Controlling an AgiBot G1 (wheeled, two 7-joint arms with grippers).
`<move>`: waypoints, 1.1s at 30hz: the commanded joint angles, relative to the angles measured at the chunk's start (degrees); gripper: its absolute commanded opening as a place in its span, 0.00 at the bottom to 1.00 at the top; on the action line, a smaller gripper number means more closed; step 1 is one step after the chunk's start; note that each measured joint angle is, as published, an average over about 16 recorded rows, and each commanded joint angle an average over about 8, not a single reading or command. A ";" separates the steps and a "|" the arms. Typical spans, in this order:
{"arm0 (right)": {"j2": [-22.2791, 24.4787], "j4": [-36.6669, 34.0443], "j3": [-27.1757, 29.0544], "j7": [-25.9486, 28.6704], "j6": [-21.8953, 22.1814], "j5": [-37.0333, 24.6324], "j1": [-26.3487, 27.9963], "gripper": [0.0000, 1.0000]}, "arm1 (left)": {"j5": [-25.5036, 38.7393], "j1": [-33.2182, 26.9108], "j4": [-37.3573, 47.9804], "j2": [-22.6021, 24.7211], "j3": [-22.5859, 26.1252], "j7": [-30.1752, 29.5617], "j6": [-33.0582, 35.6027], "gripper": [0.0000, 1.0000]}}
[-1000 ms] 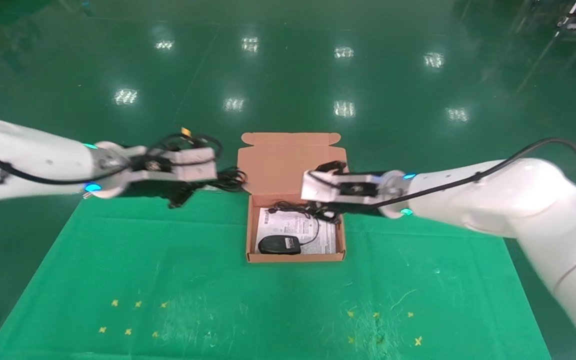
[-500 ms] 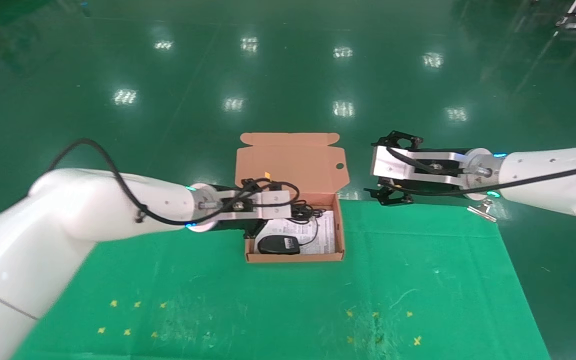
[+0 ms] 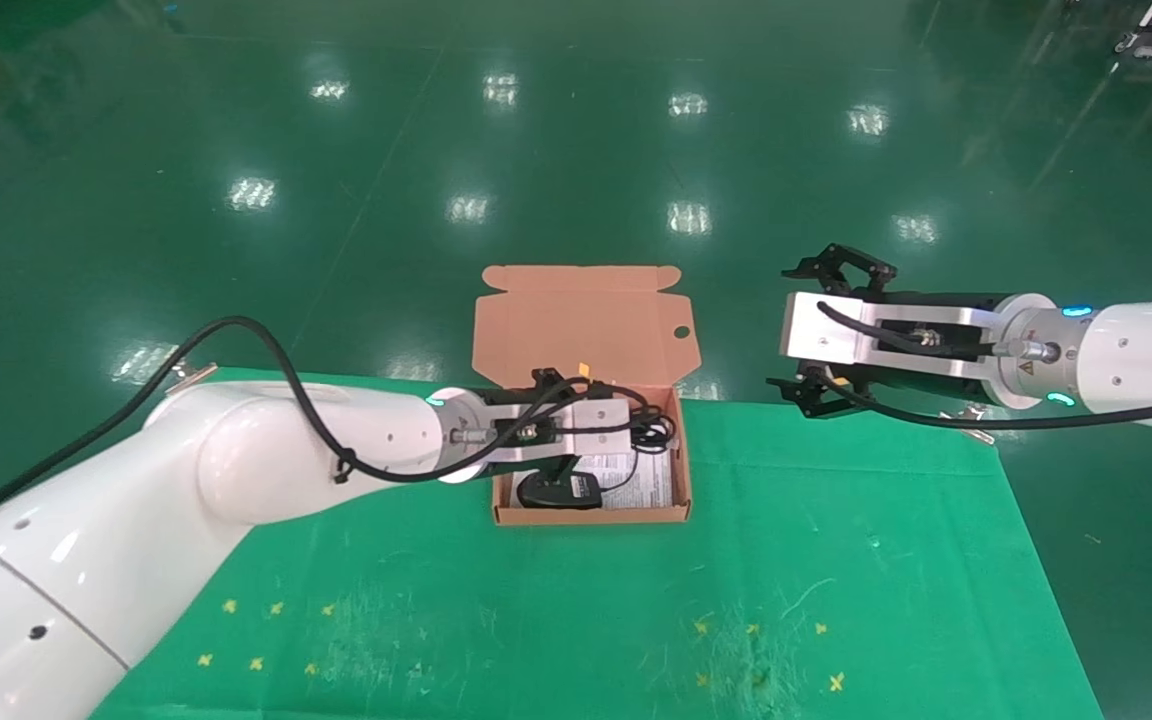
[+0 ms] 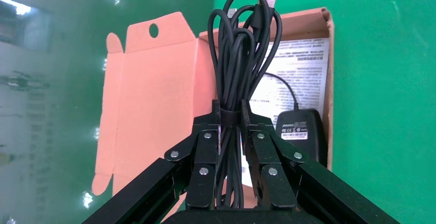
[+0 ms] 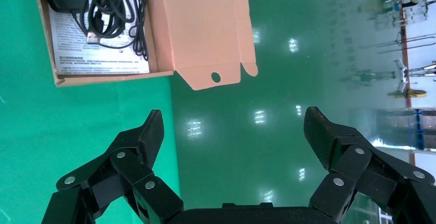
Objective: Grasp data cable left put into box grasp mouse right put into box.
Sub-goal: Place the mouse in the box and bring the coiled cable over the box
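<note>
The left gripper (image 4: 230,118) is clenched on the data cable (image 4: 241,54), pinching the black bundle at its banded middle, so the long narrow loops run straight out ahead of the fingertips (image 4: 216,112) in line with the gripper's own axis and end in the silver plug. In the head view the left gripper (image 3: 577,431) hangs over the open box (image 3: 591,515), with the bundle (image 3: 652,431) dangling above the box's far right corner. The box sits at the far middle of the green mat (image 3: 836,560), its tabbed lid (image 3: 581,325) with the round hole folded back and away from the robot. Inside, the mouse (image 3: 558,491) already lies at the near left corner on a printed paper sheet (image 3: 641,485), its thin cord trailing toward the far end. The relation that matters is plain: the bundle is held above the box floor, toward its far side and well clear of the mouse. The likely next step is to lower it and release. Its long axis may overhang the right wall unless it is dropped a little further left. The right gripper (image 5: 234,131) is empty with its jaws spread wide, parked off the mat's far right edge (image 3: 821,330), well apart from the box.
</note>
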 commanded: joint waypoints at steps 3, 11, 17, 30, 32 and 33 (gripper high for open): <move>0.33 0.84 -0.19 0.61 0.20 -0.59 -0.10 1.00 | -0.45 -0.07 0.21 0.07 0.76 -0.13 -0.69 1.00; -0.11 -0.14 -0.01 0.08 0.14 -0.04 -0.05 1.00 | -0.16 -0.08 -0.40 -0.43 0.01 0.00 -0.03 1.00; -0.86 -0.19 0.64 -0.75 1.36 -0.02 0.96 1.00 | -0.07 -1.57 -2.51 -1.62 -0.11 -0.41 -1.61 1.00; -4.32 -2.69 1.91 -6.31 2.65 -1.66 7.50 1.00 | 6.23 -7.72 -0.18 -1.61 -0.04 -5.26 -8.02 1.00; -4.38 -2.82 2.15 -6.26 2.12 -1.49 7.59 1.00 | 5.86 -7.58 -0.18 -1.94 -0.27 -5.57 -7.81 1.00; -4.30 -2.79 2.39 -6.15 1.71 -1.13 7.35 1.00 | 5.26 -7.31 -0.37 -2.28 -0.58 -5.47 -7.38 1.00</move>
